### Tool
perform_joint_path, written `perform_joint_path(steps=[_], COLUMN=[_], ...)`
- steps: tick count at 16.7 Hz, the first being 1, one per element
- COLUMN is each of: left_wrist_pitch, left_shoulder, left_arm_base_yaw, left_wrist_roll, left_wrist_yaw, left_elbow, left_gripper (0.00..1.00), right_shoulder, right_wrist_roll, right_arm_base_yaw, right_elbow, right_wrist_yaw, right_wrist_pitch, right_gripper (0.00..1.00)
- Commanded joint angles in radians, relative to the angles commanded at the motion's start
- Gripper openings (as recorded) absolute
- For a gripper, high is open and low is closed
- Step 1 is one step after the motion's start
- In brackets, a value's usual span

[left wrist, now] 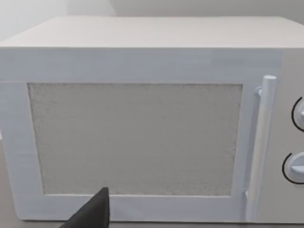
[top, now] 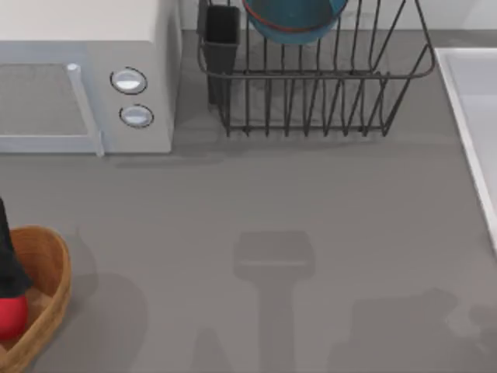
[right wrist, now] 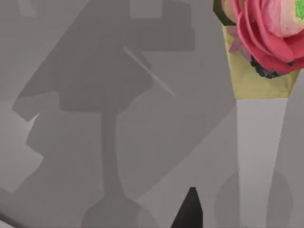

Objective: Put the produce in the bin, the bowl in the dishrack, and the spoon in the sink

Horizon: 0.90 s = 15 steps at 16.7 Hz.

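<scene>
The red produce (top: pixel 9 317) lies inside the light-brown wooden bin (top: pixel 48 264) at the table's front left corner. Just above it, at the picture's left edge, a dark part of my left gripper (top: pixel 6 260) hangs over the bin. The blue bowl (top: pixel 293 19) sits in the dark wire dishrack (top: pixel 311 85) at the back. The pale sink (top: pixel 474 101) lies along the right edge. In the right wrist view a dark tip of my right gripper (right wrist: pixel 190 211) hovers over a grey surface with a thin pale streak (right wrist: pixel 149 71); I cannot tell whether that is the spoon.
A white microwave (top: pixel 85 78) with two round knobs stands at the back left and faces the left wrist camera (left wrist: pixel 137 137). A black utensil cup (top: pixel 223 31) sits at the rack's left corner. A pink flower in a white vase (right wrist: pixel 266 28) stands near the right gripper.
</scene>
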Motion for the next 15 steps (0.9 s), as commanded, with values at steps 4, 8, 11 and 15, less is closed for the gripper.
perform_joint_path(steps=[4, 8, 11, 15], left_wrist_pitch=[0.000, 0.000, 0.000, 0.000], left_shoulder=[0.000, 0.000, 0.000, 0.000], left_arm_base_yaw=[0.000, 0.000, 0.000, 0.000], left_wrist_roll=[0.000, 0.000, 0.000, 0.000], left_wrist_yaw=[0.000, 0.000, 0.000, 0.000], left_elbow=[0.000, 0.000, 0.000, 0.000], left_gripper=[1.00, 1.00, 1.00, 1.00], right_shoulder=[-0.040, -0.036, 0.022, 0.233], right_wrist_roll=[0.002, 0.003, 0.001, -0.005], right_arm_base_yaw=[0.000, 0.001, 0.000, 0.001], right_elbow=[0.053, 0.051, 0.113, 0.345], right_wrist_yaw=[0.000, -0.001, 0.000, 0.001], right_wrist_pitch=[-0.070, -0.067, -0.096, -0.189], right_gripper=[0.00, 0.00, 0.00, 0.00])
